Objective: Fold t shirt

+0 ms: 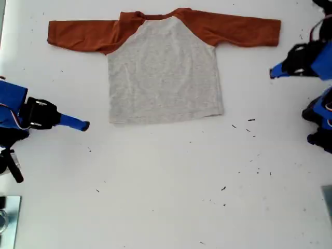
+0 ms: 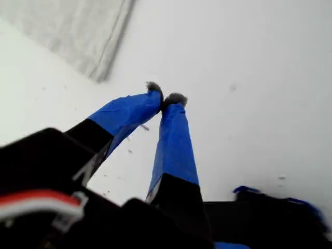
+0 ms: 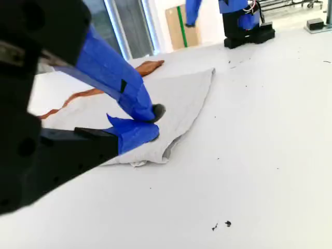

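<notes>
The t shirt (image 1: 163, 72) lies flat and spread on the white table (image 1: 166, 197), with a heather-grey body and both rust-orange sleeves stretched out sideways. My second gripper (image 1: 85, 125) is at the exterior view's left, shut and empty, a short way off the shirt's lower hem corner (image 3: 150, 158). In the second wrist view the second gripper (image 3: 154, 122) overlaps the grey cloth (image 3: 181, 101). My first gripper (image 1: 271, 73) is at the exterior view's right, beyond the shirt's side. Its blue-taped fingertips (image 2: 154, 88) are pressed together over bare table, with a grey shirt corner (image 2: 78, 31) ahead.
Small dark specks (image 1: 251, 120) are scattered on the table toward the exterior view's lower right. A metal-looking object (image 1: 8, 218) sits at that view's lower left edge. A black part (image 1: 13, 168) sticks out below the second arm. Blue arm parts (image 1: 321, 122) stand at the exterior view's right edge.
</notes>
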Available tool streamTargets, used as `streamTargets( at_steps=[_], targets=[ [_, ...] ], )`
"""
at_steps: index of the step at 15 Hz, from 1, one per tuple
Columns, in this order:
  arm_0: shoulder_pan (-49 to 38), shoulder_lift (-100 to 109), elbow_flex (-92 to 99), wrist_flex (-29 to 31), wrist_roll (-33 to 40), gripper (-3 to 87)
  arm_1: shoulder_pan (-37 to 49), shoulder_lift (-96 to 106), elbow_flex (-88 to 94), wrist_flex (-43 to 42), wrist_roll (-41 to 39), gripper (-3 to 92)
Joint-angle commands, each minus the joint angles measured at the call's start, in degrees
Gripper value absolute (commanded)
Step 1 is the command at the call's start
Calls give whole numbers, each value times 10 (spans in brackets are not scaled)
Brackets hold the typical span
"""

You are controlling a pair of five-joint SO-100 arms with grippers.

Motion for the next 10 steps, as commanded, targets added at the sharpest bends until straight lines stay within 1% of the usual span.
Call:
streamTargets(
  at_steps=[1, 2, 3, 4, 5, 7, 9, 10],
  targets=[
    [1, 4, 5, 3, -10, -3, 142, -158, -219, 28, -135, 35],
    [2, 4, 5, 3, -10, -3, 185, -234, -285, 32, -180, 97],
    [2, 4, 5, 3, -10, -3, 217, -307, -350, 45, -222, 236],
    [4, 4, 5, 3, -10, -3, 240, -352, -388, 42, -258, 354],
    [6, 4, 5, 3, -10, -3, 258, -378, -410, 30, -293, 394],
    [5, 4, 5, 3, -10, -3, 308, -406, -366, -39, -328, 405],
    [4, 4, 5, 3, -9, -3, 351, -449, -283, -156, -354, 377],
    [4, 4, 5, 3, -9, -3, 364, -486, -253, -214, -367, 377]
  ],
)
